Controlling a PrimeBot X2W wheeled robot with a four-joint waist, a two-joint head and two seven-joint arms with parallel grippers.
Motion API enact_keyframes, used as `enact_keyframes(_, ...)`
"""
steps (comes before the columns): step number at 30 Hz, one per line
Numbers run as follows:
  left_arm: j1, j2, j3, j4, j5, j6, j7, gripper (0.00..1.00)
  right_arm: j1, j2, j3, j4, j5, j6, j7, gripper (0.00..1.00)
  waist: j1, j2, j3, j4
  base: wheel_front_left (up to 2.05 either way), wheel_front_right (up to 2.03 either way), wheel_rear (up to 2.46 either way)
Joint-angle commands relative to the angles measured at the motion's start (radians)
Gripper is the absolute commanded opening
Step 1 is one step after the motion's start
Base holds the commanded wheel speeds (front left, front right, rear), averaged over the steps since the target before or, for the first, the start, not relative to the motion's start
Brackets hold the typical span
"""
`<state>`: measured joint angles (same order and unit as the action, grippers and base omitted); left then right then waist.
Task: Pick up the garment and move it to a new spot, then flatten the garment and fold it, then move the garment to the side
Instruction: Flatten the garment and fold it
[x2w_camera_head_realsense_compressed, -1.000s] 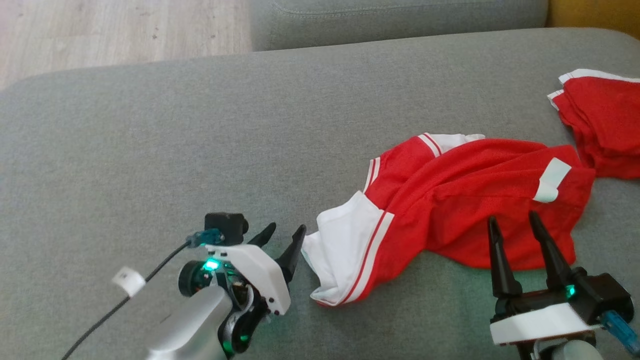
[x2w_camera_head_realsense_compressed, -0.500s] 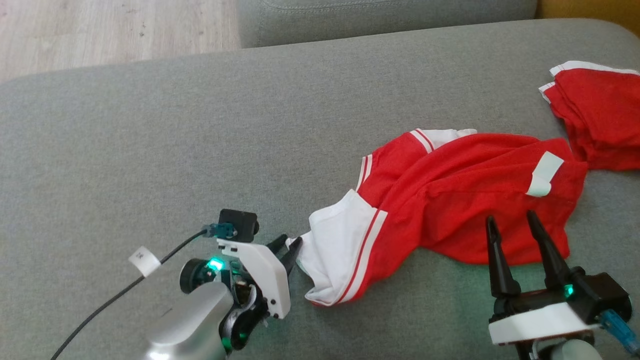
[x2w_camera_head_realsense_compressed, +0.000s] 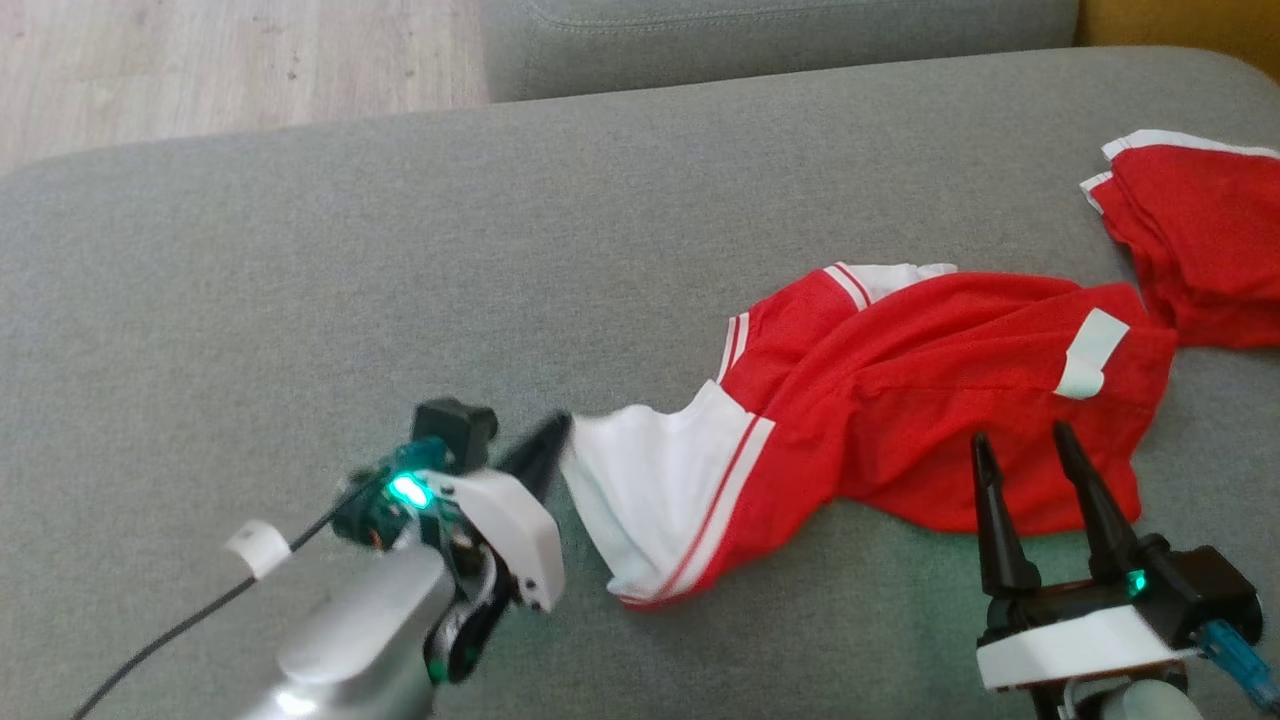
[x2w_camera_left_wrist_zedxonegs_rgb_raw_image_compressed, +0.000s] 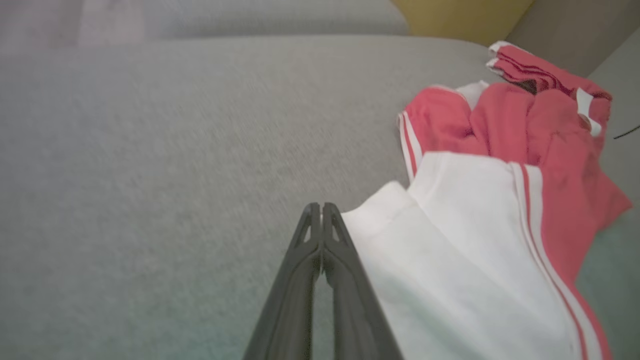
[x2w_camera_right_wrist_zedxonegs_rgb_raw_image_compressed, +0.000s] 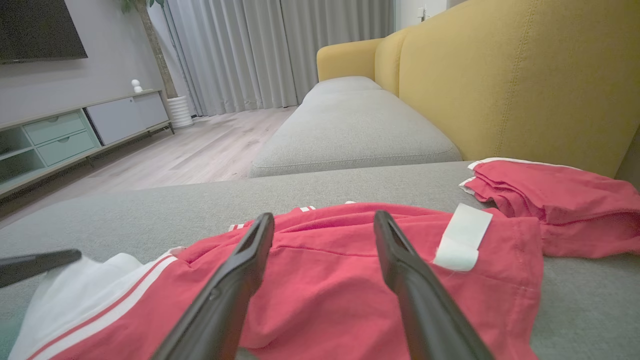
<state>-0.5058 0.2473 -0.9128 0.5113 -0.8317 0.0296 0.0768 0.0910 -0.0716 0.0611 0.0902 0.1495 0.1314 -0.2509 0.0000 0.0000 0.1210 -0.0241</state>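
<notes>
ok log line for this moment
garment: crumpled on sofa | left gripper: shut at its white edge, hold unclear | right gripper: open, by red part

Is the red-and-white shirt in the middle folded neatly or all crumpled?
Crumpled. The garment lies bunched in wrinkles on the cushion.

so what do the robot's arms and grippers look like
The left gripper and right gripper each have two long tapered black fingers on a white housing with a green light. The left forearm is silver, with a black cable carrying a white tag.
</notes>
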Motion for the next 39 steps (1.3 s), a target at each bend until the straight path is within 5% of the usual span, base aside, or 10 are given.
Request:
enact_keyframes(1, -0.08, 0.029, 0.028, -0.034, 0.034, 0.014, -0.044, 0.0, -0.034, -0.002, 0.022, -0.027, 0.003, -0.001, -0.011, 1.0, 0.0, 0.0, -0.004, 0.002, 0.0, 0.0, 0.0)
enact_keyframes(10, -0.073, 0.005, 0.017, 0.054, 0.042, 0.021, -0.074, 0.0, -0.037, -0.004, 0.037, -0.026, 0.008, -0.001, -0.011, 1.0, 0.0, 0.0, -0.002, 0.006, 0.0, 0.0, 0.0)
enact_keyframes(11, -0.068, -0.002, 0.019, 0.075, 0.037, 0.021, -0.08, 0.11, -0.038, -0.005, 0.039, -0.026, 0.009, -0.001, -0.011, 1.0, 0.0, 0.0, 0.0, 0.004, 0.0, 0.0, 0.0)
enact_keyframes(12, -0.065, -0.007, 0.018, 0.096, 0.036, 0.021, -0.086, 0.44, -0.04, -0.007, 0.042, -0.026, 0.009, -0.001, -0.011, 1.0, 0.0, 0.0, 0.003, 0.002, 0.0, 0.0, 0.0)
enact_keyframes(13, -0.063, -0.011, 0.015, 0.116, 0.04, 0.023, -0.093, 0.87, -0.041, -0.009, 0.044, -0.026, 0.011, -0.001, -0.011, 1.0, 0.0, 0.0, 0.005, 0.0, 0.0, 0.0, 0.0)
enact_keyframes(14, -0.062, -0.017, 0.013, 0.13, 0.042, 0.025, -0.103, 1.0, -0.041, -0.012, 0.044, -0.025, 0.011, -0.001, -0.011, 1.0, 0.0, 0.0, 0.006, -0.002, 0.0, 0.0, 0.0)
enact_keyframes(28, -0.006, -0.034, 0.003, 0.147, 0.049, 0.108, -0.121, 1.0, -0.028, -0.017, 0.046, -0.024, 0.019, -0.001, -0.011, 1.0, 0.0, 0.0, 0.0, 0.001, 0.0, 0.0, 0.0)
enact_keyframes(38, -0.032, -0.068, -0.018, 0.204, 0.049, 0.087, -0.106, 1.0, -0.052, -0.028, 0.052, -0.027, 0.024, -0.001, -0.011, 1.0, 0.0, 0.0, 0.025, -0.002, 0.0, 0.0, 0.0)
enact_keyframes(39, -0.035, -0.071, -0.021, 0.211, 0.049, 0.082, -0.107, 0.85, -0.053, -0.029, 0.052, -0.027, 0.025, -0.001, -0.011, 1.0, 0.0, 0.0, 0.027, -0.003, 0.0, 0.0, 0.0)
